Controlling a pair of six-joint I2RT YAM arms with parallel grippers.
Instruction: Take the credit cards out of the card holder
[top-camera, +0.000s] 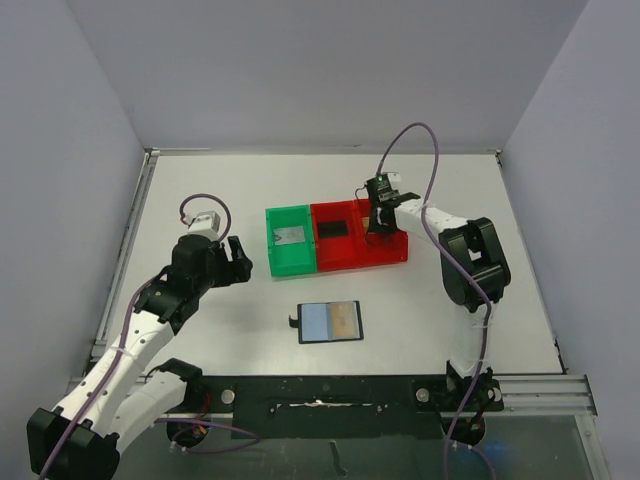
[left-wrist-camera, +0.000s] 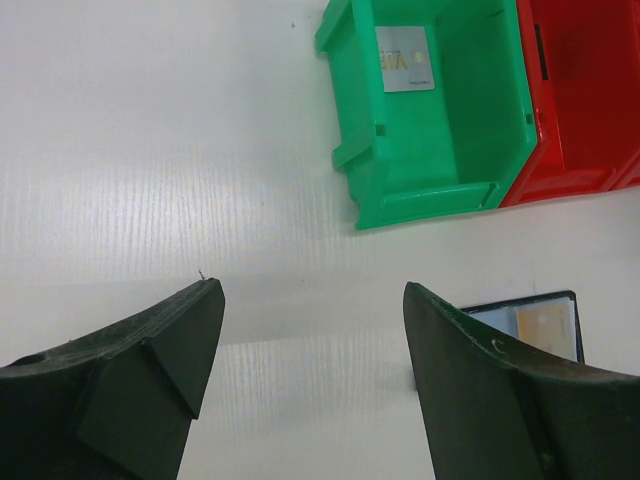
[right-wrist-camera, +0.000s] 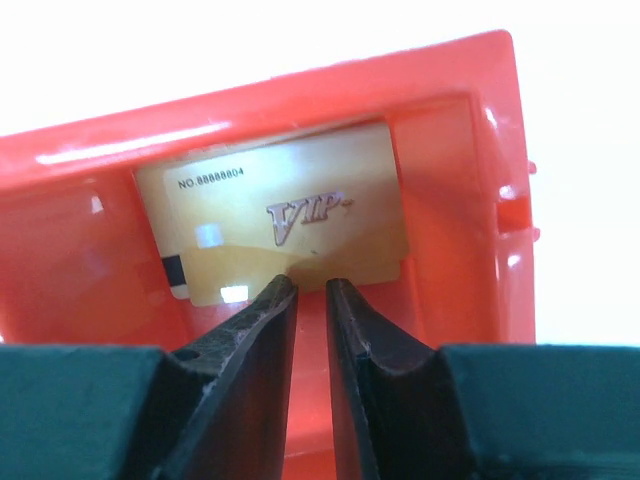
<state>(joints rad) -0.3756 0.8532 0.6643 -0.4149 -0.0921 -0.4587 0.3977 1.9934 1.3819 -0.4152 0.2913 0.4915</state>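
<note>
The right pincer (right-wrist-camera: 310, 283), narrow and seemingly empty, hung over the gold card (right-wrist-camera: 300, 200) inside the red bin (right-wrist-camera: 460, 230); deposit looked done, lifting clear seemed due.

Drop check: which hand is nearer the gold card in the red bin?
Right. The right hand is at the gold card in the red bin; the left hand hangs to the left of the green bin.

The white table (top-camera: 200, 190) carries three things. A green bin (top-camera: 290, 268) sits near its centre, with a red bin (top-camera: 350, 262) touching it at 3 o'clock. The card holder (top-camera: 330, 322) lies open and flat at 6 o'clock from the bins, apart from them.
</note>
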